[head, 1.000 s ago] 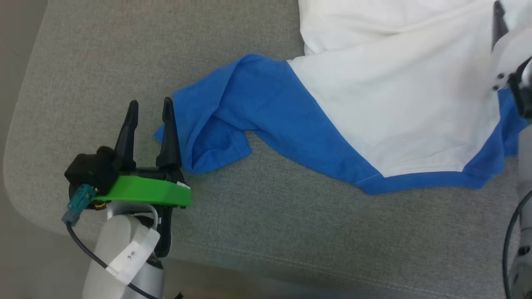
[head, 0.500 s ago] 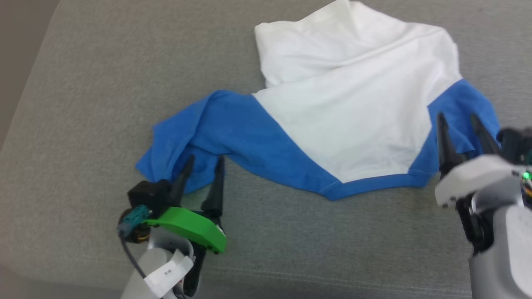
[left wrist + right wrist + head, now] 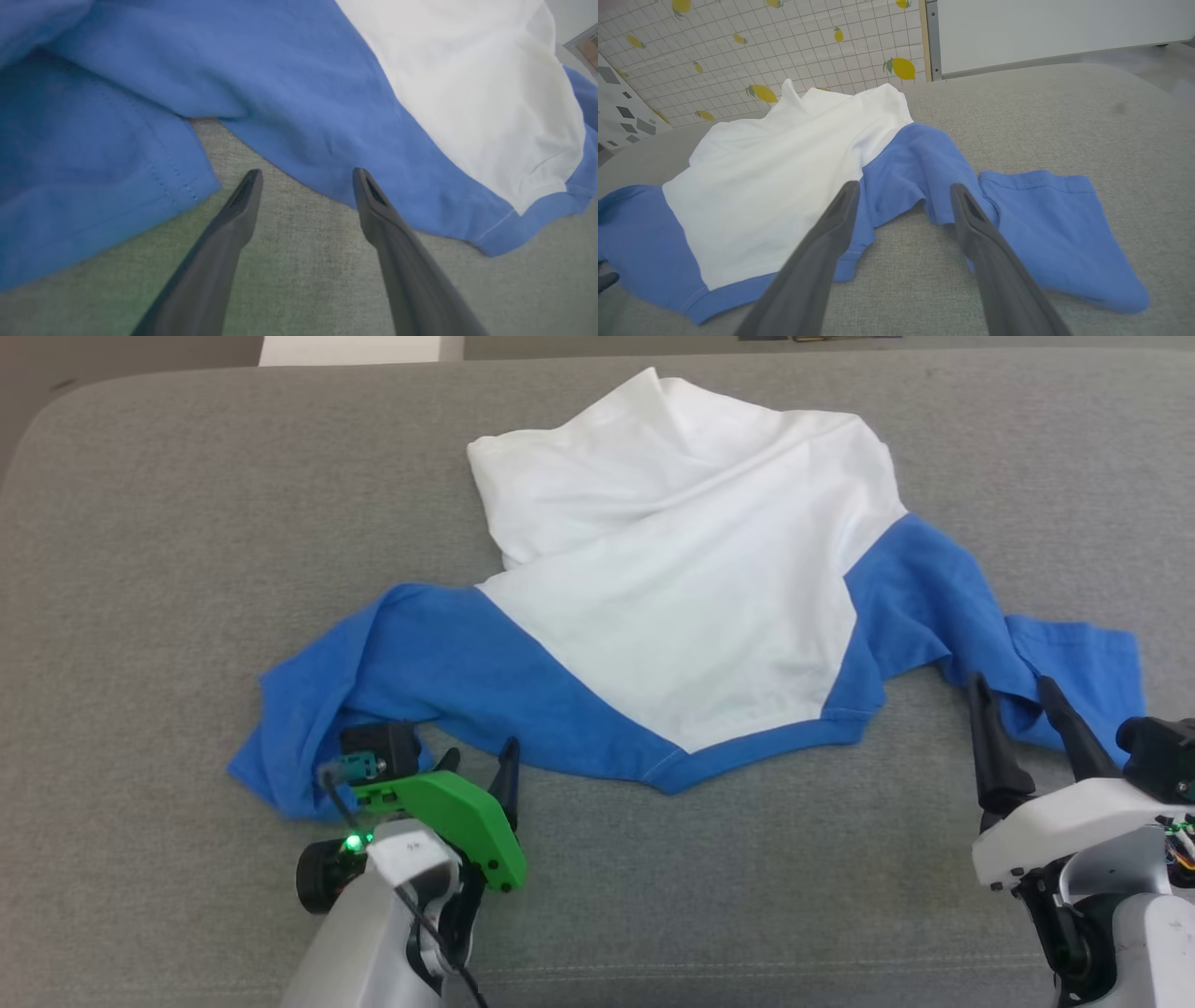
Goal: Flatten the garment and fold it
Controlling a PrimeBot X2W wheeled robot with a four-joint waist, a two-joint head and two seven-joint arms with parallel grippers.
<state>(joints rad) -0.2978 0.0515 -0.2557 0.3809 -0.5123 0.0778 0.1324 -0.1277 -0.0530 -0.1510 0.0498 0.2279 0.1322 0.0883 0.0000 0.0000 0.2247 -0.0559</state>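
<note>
- Fabric on the robot's left is bunched. The garment [image 3: 672, 616] lies rumpled on the grey cushion [image 3: 140, 569], and its left sleeve [image 3: 373, 663] is doubled under itself, so that end looks the furthest from flat.
- The left hand [image 3: 479, 753] sits low at that sleeve's near edge with its fingers spread wide and nothing between them. I would guess it is placed there to pinch the hem and draw it outward.
- In the middle, the white body is creased, its far part is lapped over, and the blue neckband [image 3: 747, 751] faces the robot.
- The right sleeve [image 3: 1064, 663] lies flatter, with a twist near the shoulder.
- The right hand [image 3: 1010, 681] is at the right sleeve's near edge, equally wide open and empty. It mirrors the left, probably for a two-sided pull.
- Count: one garment, two blue sleeves, and two hands with two dark fingers each.
</note>
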